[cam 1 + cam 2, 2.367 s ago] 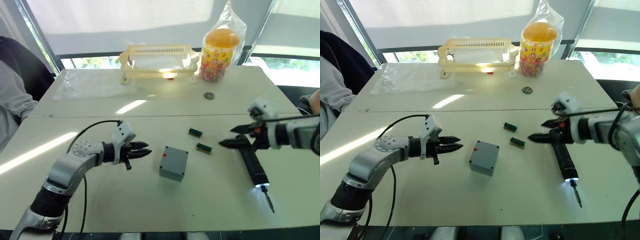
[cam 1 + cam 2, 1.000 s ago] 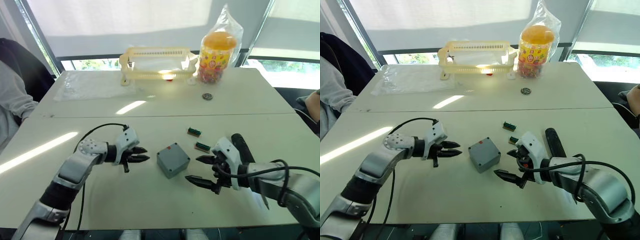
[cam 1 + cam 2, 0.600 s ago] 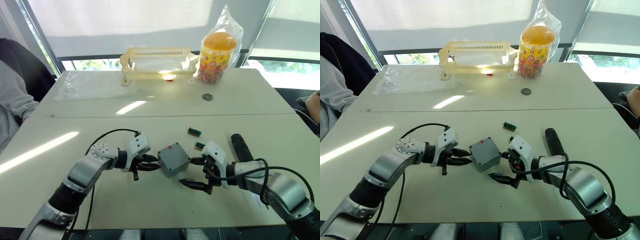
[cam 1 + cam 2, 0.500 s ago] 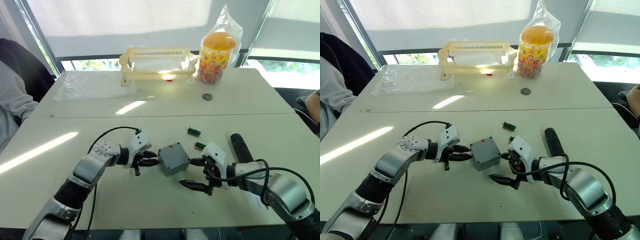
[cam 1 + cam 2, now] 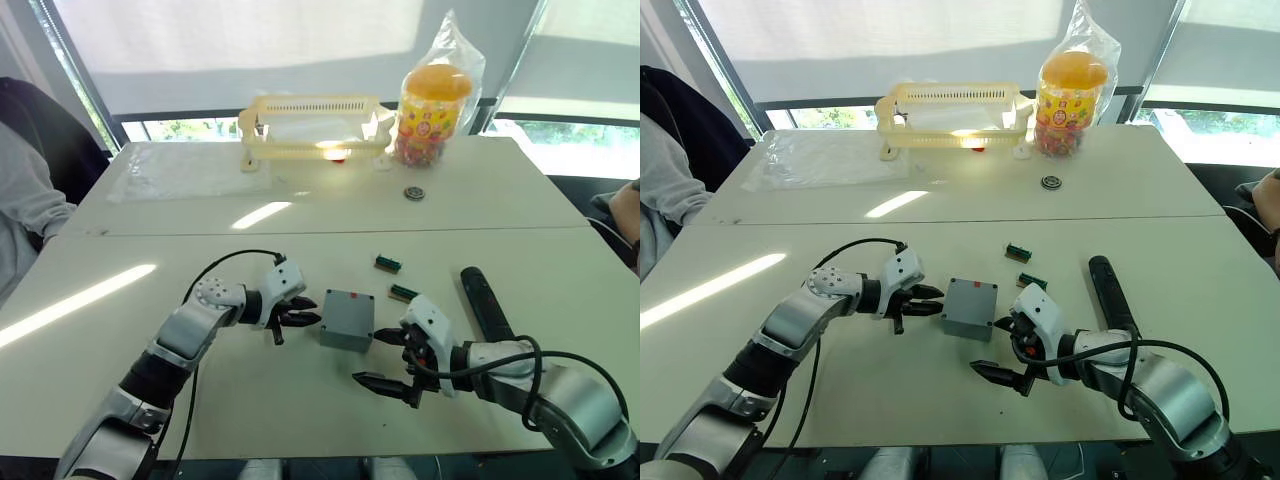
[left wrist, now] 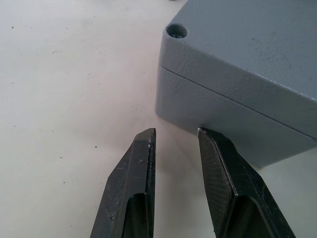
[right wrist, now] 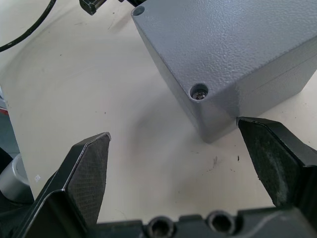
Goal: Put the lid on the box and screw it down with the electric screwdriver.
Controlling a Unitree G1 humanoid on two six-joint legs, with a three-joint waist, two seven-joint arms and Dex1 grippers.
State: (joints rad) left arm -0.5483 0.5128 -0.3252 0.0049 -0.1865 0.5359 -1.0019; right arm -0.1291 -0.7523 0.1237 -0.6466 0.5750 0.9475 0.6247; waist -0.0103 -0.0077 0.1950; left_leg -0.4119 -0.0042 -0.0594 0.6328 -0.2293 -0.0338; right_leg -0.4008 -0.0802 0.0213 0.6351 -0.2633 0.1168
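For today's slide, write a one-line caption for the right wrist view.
Right gripper open beside a corner of the lidded box, a screw seated in the near corner hole.

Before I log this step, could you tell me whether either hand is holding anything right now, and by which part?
Nothing is held. The left hand sits beside the box with a narrow gap between its fingers; the right hand is open wide at the box's corner.
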